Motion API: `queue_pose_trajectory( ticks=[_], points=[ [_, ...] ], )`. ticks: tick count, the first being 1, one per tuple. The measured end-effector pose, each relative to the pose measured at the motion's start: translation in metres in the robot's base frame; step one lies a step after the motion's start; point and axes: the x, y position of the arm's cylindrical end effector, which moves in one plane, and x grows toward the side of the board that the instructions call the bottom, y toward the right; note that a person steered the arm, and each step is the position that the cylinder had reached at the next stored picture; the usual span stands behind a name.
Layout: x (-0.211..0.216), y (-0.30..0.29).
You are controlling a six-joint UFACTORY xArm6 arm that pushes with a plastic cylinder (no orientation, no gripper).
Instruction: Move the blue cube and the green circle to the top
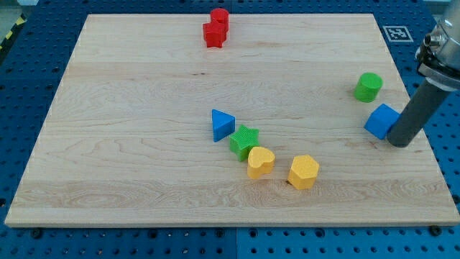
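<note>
The blue cube (381, 121) lies near the board's right edge. The green circle (368, 86) stands just above it, a small gap apart. My tip (399, 142) rests on the board at the cube's lower right, touching or almost touching it. The dark rod rises from there to the view's upper right.
A blue triangle (222, 124), a green star (244, 140), a yellow heart (260, 162) and a yellow hexagon (303, 172) cluster at the lower middle. Two red blocks (215, 29) sit at the top middle. The wooden board's (129, 144) right edge is close to my tip.
</note>
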Motion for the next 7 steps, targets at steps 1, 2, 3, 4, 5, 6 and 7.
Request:
queue_pose_trajectory(
  ticks=[1, 2, 3, 4, 5, 6, 7],
  points=[
    [-0.015, 0.000],
    [-0.031, 0.000],
    [-0.031, 0.000],
    [0.001, -0.011],
    [0.006, -0.039],
    [0.006, -0.041],
    [0.004, -0.039]
  ],
)
